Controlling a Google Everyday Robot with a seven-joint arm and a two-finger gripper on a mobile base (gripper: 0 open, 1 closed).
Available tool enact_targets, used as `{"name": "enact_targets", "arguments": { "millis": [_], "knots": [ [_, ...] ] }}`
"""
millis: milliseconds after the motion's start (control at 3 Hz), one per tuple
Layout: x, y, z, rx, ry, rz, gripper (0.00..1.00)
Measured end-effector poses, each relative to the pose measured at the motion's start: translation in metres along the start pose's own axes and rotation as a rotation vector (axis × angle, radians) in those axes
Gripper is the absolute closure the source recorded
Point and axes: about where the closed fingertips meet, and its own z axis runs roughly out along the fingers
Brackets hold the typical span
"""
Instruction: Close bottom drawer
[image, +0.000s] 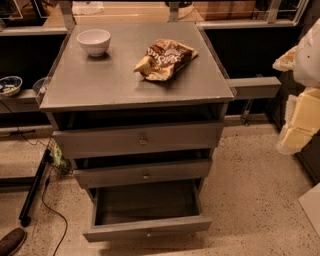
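Cabinet top (100, 85): white bowl (93, 41) back-L, snack bag (165, 59) ctr-R; end effector (299, 122) far R.

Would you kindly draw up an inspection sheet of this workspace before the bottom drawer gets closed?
Surface: grey cabinet top, holding two items.
Job's things: bottom drawer pulled far out, looks empty; middle drawer and top drawer slightly open.
Clutter: white bowl, crumpled chip bag.
Grippers: gripper at right edge, apart from cabinet.
Cables: black cable on floor, left.
Surroundings: speckled floor; shoe bottom left.
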Motion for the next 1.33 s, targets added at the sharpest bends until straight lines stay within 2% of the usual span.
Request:
{"name": "enact_targets", "arguments": {
  "millis": [333, 1333],
  "knots": [
    [0.0, 0.0, 0.0, 0.0, 0.0, 0.0, 0.0],
    [0.0, 0.0, 0.0, 0.0, 0.0, 0.0, 0.69]
  ]
}}
